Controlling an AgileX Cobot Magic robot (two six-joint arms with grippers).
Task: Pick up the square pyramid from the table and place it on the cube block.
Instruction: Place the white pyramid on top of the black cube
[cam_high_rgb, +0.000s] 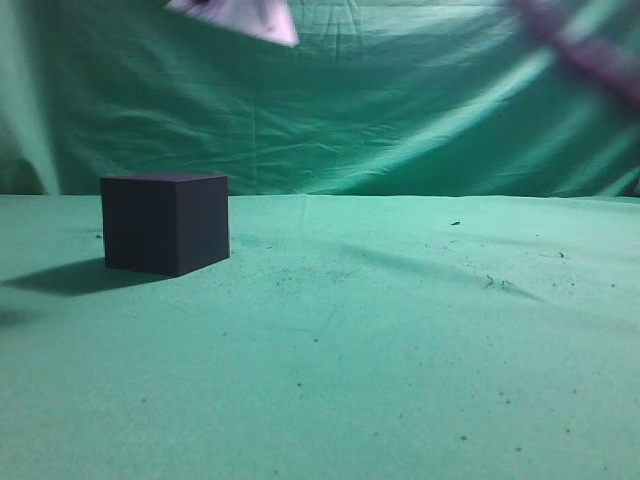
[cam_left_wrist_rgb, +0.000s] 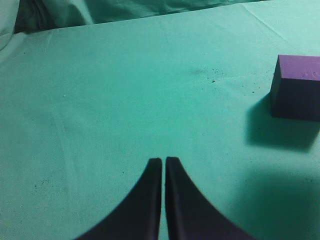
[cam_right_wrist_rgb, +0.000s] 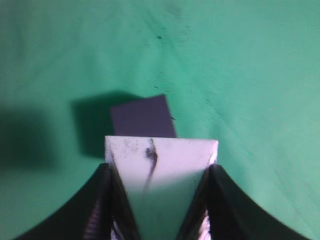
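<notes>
The dark cube block (cam_high_rgb: 165, 222) stands on the green table (cam_high_rgb: 380, 330) at the left. It also shows in the left wrist view (cam_left_wrist_rgb: 296, 86) and below the held piece in the right wrist view (cam_right_wrist_rgb: 143, 116). My right gripper (cam_right_wrist_rgb: 159, 172) is shut on the square pyramid (cam_right_wrist_rgb: 160, 160), white with a dark streak, held high over the cube. In the exterior view only a pale part of the pyramid (cam_high_rgb: 245, 18) shows at the top edge. My left gripper (cam_left_wrist_rgb: 163, 162) is shut and empty, low over the cloth left of the cube.
A wrinkled green cloth backdrop (cam_high_rgb: 400, 110) hangs behind the table. A blurred arm part (cam_high_rgb: 580, 45) crosses the top right corner. Small dark specks dot the cloth.
</notes>
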